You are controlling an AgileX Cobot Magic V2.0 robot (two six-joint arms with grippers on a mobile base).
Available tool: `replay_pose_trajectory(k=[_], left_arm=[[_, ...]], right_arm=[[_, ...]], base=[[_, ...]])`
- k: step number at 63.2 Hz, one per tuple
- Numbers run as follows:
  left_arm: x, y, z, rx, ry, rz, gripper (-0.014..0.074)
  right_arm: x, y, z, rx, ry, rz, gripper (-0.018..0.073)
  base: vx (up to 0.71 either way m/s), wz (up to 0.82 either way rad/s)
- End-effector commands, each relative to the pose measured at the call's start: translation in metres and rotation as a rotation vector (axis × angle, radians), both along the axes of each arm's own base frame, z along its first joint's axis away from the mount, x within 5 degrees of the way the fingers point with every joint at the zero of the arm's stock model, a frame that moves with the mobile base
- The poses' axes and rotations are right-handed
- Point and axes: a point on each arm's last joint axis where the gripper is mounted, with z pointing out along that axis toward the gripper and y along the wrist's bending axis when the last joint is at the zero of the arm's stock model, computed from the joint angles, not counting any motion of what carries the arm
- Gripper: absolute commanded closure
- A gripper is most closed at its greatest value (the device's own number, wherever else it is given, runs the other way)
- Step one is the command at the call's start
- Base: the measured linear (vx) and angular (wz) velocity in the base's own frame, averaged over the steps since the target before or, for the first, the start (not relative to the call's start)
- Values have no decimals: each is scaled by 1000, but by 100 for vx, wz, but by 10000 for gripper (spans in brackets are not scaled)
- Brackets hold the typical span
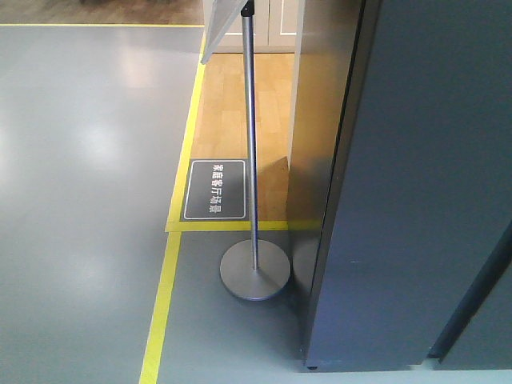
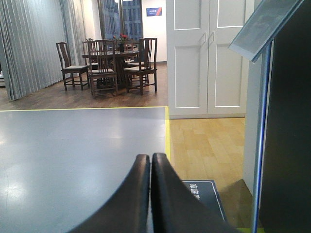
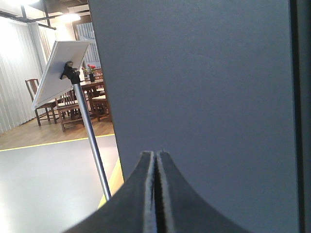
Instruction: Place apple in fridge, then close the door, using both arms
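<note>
Right gripper (image 3: pixel 156 160) pressed shut, empty, facing the fridge's (image 3: pixel 204 97) dark outer wall close ahead; left gripper (image 2: pixel 149 162) likewise shut, aimed away across open floor. No apple visible.

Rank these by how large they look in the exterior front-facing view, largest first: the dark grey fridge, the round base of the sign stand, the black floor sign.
1. The fridge, by far the largest, though it is also nearest the camera.
2 and 3. The stand base and the floor sign look alike in size; I would not rank them.
</note>
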Motion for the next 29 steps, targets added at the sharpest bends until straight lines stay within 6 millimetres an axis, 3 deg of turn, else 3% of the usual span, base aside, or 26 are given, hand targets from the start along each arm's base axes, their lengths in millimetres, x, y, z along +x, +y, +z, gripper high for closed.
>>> replay_pose_trajectory(k=[1, 29], left_arm=[[-1, 1, 0, -8, -64, 11, 603], [-1, 1, 0, -8, -64, 11, 603]], right_arm=[[-2, 0, 2, -9, -76, 1, 563], [-2, 0, 2, -9, -76, 1, 563]], base=[[0, 0], [0, 0]])
